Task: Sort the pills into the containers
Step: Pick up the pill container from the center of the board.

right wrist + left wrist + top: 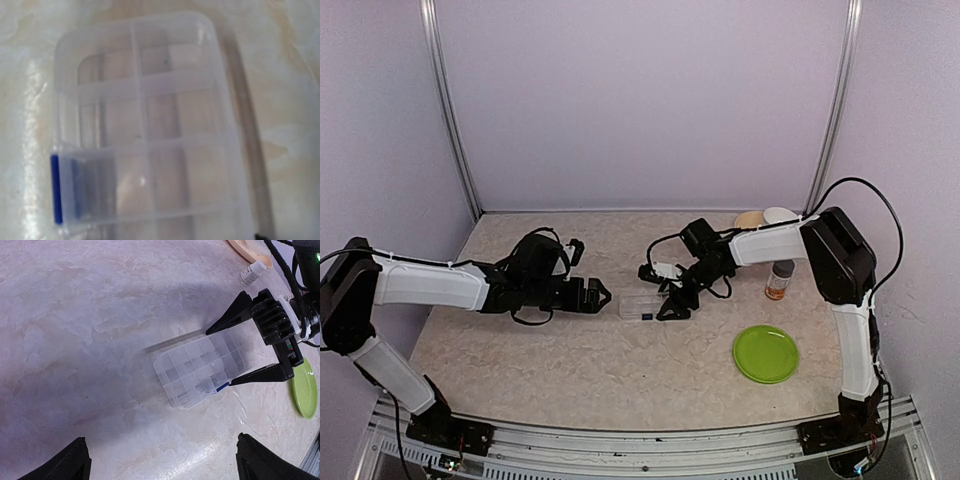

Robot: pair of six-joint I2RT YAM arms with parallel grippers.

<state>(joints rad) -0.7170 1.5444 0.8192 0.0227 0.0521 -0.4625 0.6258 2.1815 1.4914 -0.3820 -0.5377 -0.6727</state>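
- Your right pincer (220, 358) straddles one end of the pill organiser (200, 370), jaws spread on either side and not clamped, likely to steady it.
- Your left pincer (603, 297) hovers wide open and empty beside the organiser's other end, probably for the lid.
- The organiser lies flat on the worktop (570, 370).

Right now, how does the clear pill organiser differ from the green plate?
The pill organiser is clear, rectangular and split into square compartments; the green plate is opaque, round and undivided. The pill organiser lies between the fingers of the right gripper; the green plate lies apart, with no gripper around it. Both lie flat on the table.
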